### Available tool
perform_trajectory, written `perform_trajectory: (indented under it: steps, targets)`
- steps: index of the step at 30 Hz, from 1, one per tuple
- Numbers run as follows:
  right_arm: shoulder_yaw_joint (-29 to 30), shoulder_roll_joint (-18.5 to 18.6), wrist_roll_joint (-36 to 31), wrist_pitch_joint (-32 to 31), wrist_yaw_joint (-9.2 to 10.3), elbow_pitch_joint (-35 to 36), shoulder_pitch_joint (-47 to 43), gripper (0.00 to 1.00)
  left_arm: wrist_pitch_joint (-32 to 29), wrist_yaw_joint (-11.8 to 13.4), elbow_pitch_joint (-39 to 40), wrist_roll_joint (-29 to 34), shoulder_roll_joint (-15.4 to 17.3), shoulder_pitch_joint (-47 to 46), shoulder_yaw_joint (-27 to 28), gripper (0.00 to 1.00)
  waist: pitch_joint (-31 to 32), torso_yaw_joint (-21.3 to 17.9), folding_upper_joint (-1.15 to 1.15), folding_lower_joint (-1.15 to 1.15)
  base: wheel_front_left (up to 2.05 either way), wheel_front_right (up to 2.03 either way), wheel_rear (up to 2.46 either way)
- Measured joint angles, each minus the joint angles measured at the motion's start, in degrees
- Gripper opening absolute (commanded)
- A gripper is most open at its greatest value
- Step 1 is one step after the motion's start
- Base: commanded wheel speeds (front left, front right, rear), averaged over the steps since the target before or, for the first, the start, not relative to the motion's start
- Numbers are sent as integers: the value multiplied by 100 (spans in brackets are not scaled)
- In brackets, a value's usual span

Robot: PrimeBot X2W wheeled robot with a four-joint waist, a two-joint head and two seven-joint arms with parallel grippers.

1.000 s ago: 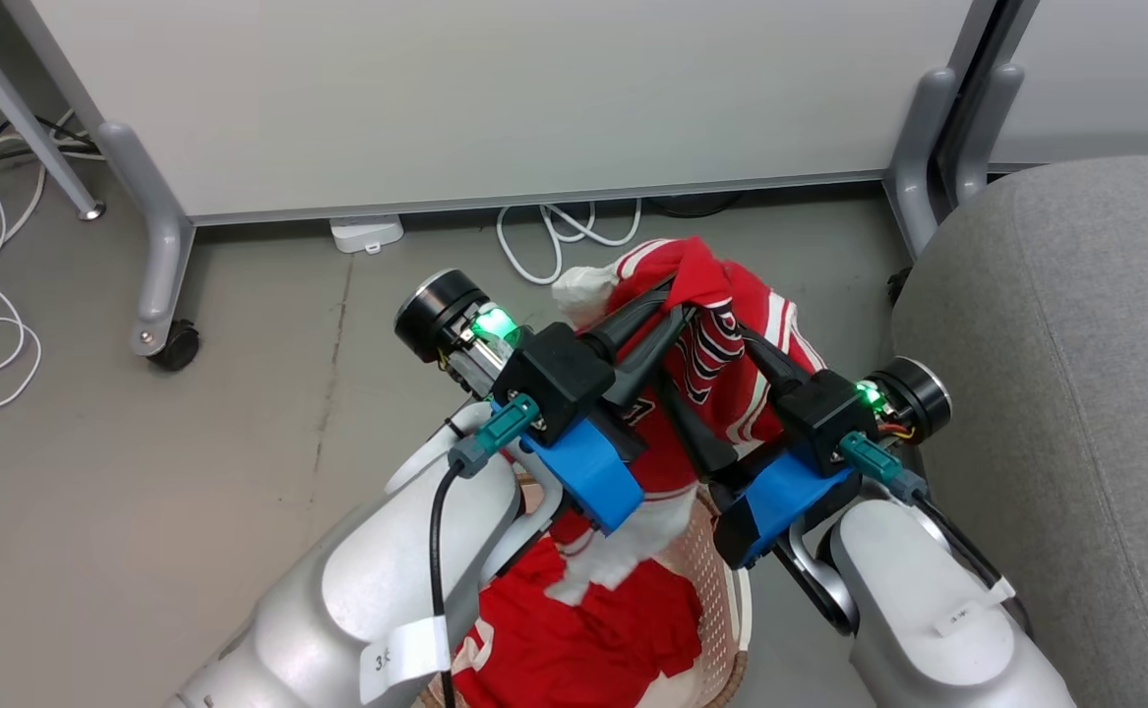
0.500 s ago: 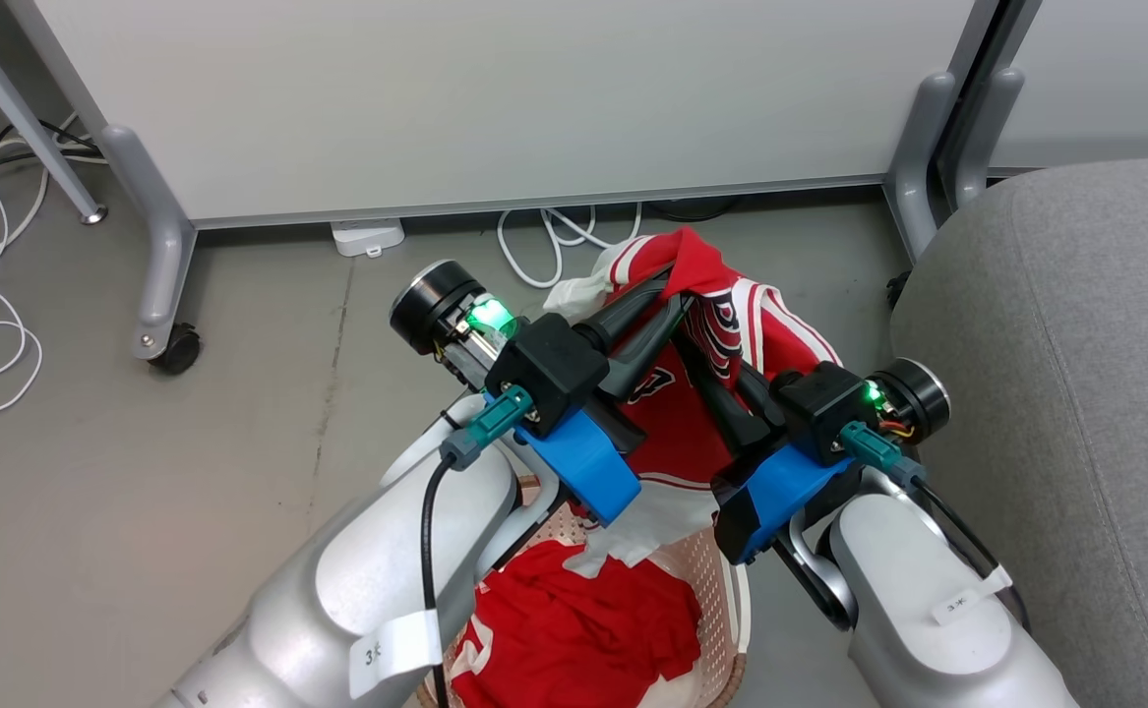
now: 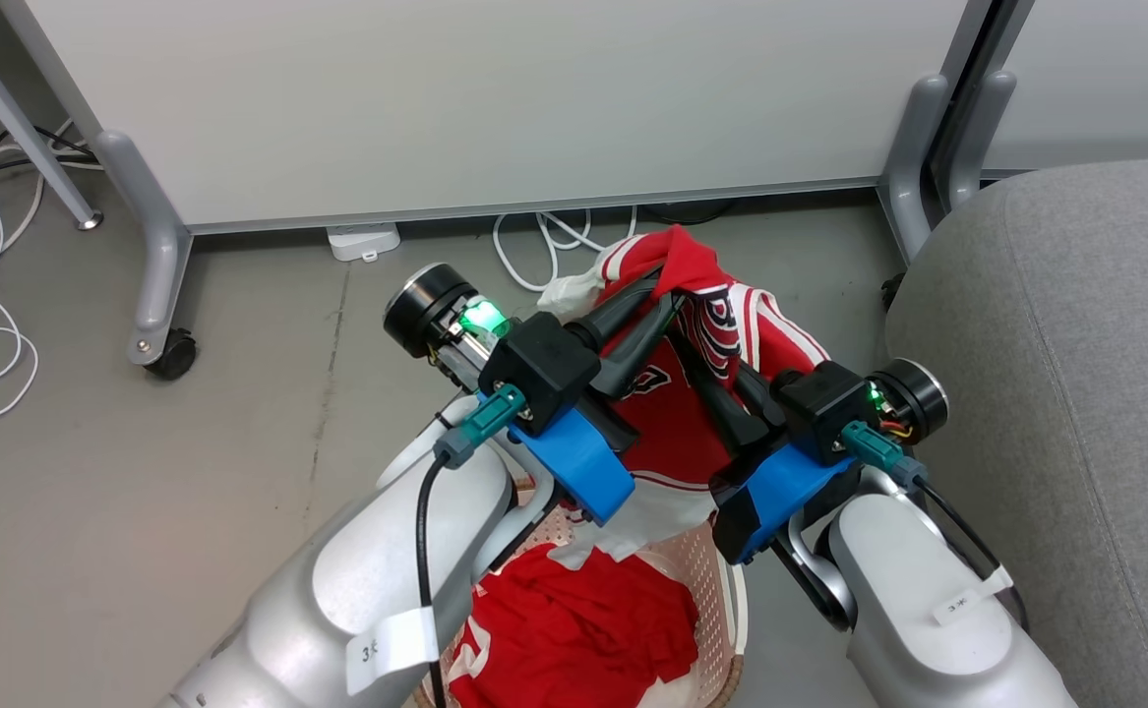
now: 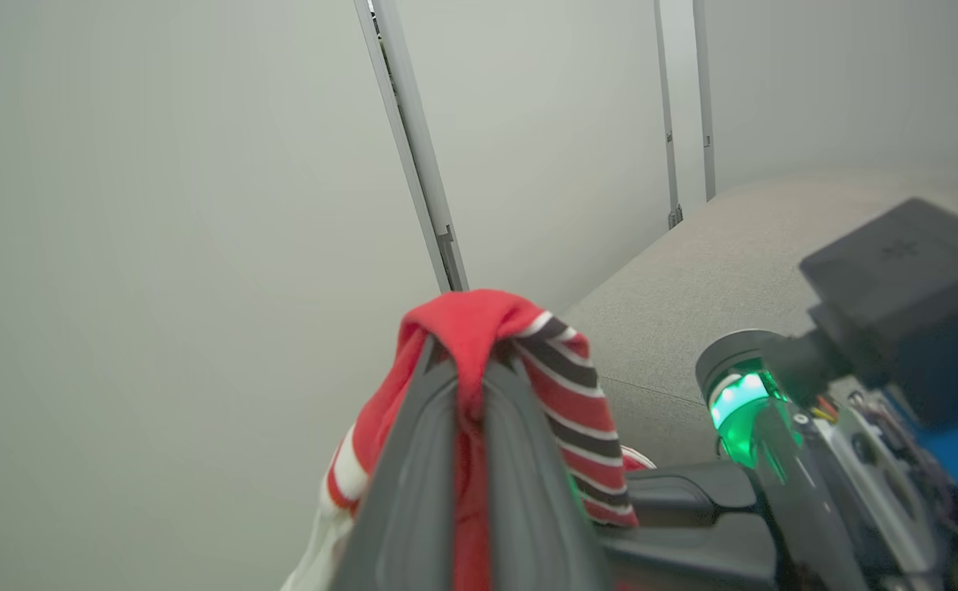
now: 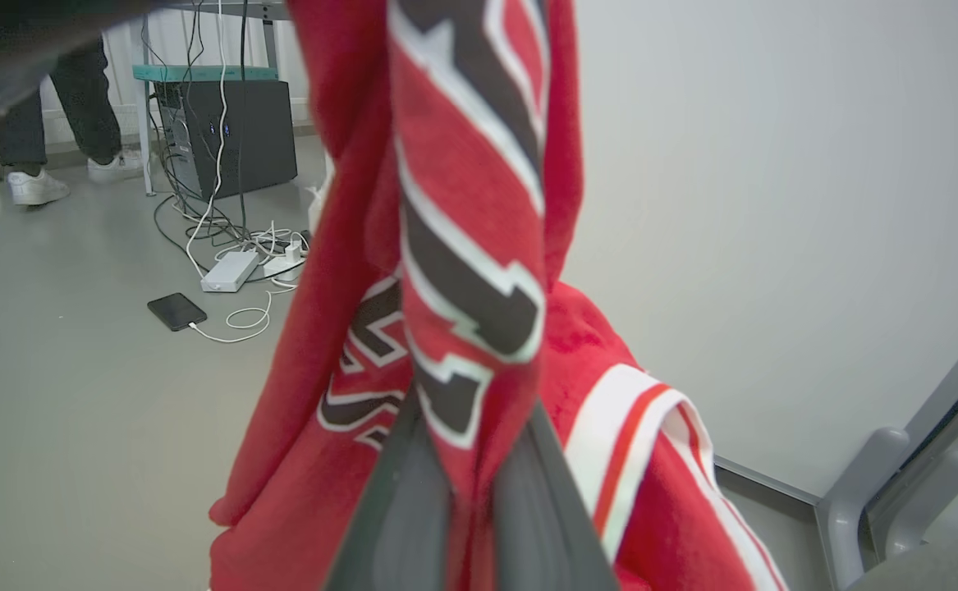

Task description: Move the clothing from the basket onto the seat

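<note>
A red jersey (image 3: 677, 418) with white striped trim and dark lettering hangs lifted above the basket (image 3: 721, 590), and both grippers are pinching it. My left gripper (image 3: 665, 290) is shut on its top fold, which drapes over the fingertips (image 4: 520, 410). My right gripper (image 3: 699, 356) is shut on the striped lettered part (image 5: 462, 246) just below. A second, plain red garment (image 3: 574, 629) lies in the basket. The grey seat (image 3: 1056, 344) is at the right, beside my right arm.
A white partition panel (image 3: 495, 98) on grey wheeled legs (image 3: 155, 285) stands close ahead, with white cables (image 3: 554, 236) on the floor beneath it. In the right wrist view, a person's legs (image 5: 35, 148), a power strip (image 5: 231, 271) and a phone (image 5: 176, 312) are on the floor farther off.
My right gripper, open a second ago, has shut on the jersey's lettered part. Both arms have barely moved.
</note>
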State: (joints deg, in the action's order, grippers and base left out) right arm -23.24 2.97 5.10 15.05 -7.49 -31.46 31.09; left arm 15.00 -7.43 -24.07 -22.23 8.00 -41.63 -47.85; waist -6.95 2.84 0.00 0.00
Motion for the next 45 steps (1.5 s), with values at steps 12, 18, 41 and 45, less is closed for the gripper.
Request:
perform_trajectory:
  steps: [12,18,41,45]
  targets:
    - [91,-1,81,0,0,116,-8,0,1,0,-69,57,-2,17,33,100,-62,-29,0,0,0,0,0]
    - [342,-4,168,-1,0,254,-8,0,1,0,-69,91,33,57,98,100,-129,-129,0,0,0,0,0]
    - [1870,38,-105,-1,0,1115,-507,0,1,0,200,240,159,426,-127,100,-503,-1620,0,0,0,0,0]
    - [2026,46,-105,-1,0,1278,-699,0,4,0,261,237,169,516,-233,100,-535,-1953,0,0,0,0,0]
